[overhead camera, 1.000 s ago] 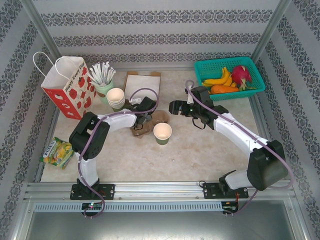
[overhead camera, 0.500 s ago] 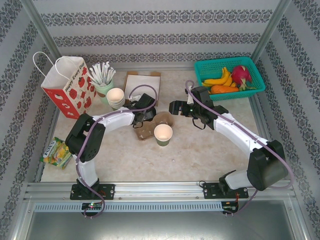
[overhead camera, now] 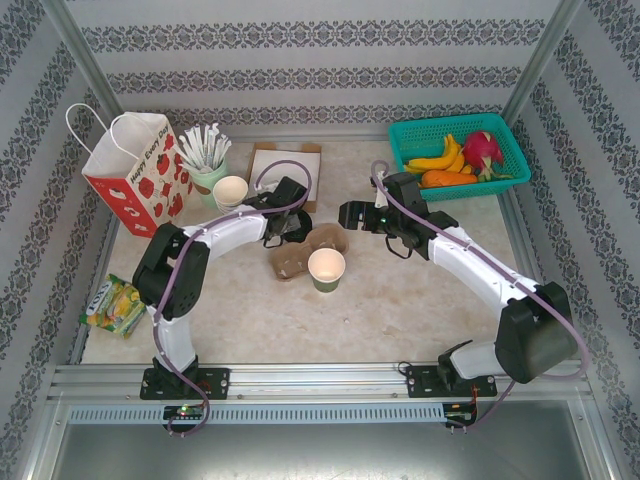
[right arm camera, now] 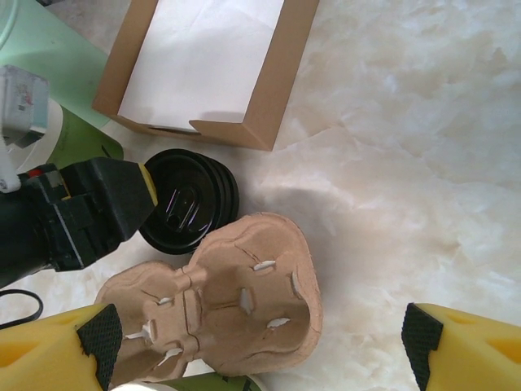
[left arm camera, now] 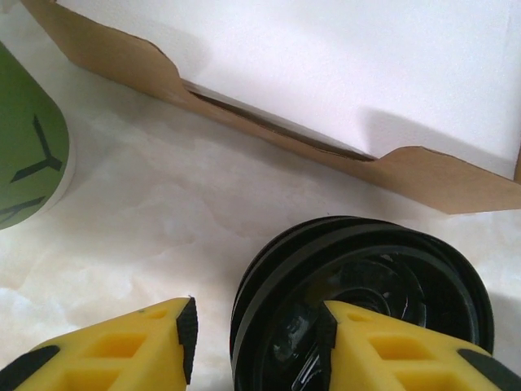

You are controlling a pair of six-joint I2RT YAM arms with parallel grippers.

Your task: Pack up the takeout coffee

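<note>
- The takeout coffee, a small green paper cup with a cream inside, stands upright and open-topped on the pale marbled worktop. It is between the two arms, right against the near edge of a brown moulded-pulp cup carrier.
- The left fingers, yellow with black pads, are partly open astride the left rim of a stack of round black plastic lids. One finger lies over the stack; the other is outside it, with a strip of bare worktop between pad and lid. I cannot tell whether the inner pad touches the lids.
- The lid stack lies on the worktop between the carrier and a brown cardboard box with a white inside, near both.
- The right fingers are spread wide above the carrier and hold nothing.
- A red-and-white paper bag at the far left reads "Happy Every Day".
- A green cup beside the left fingers bears dark line marks but no legible word.
- A yellow-green snack packet lies at the worktop's left edge; its print is too small to read.
</note>
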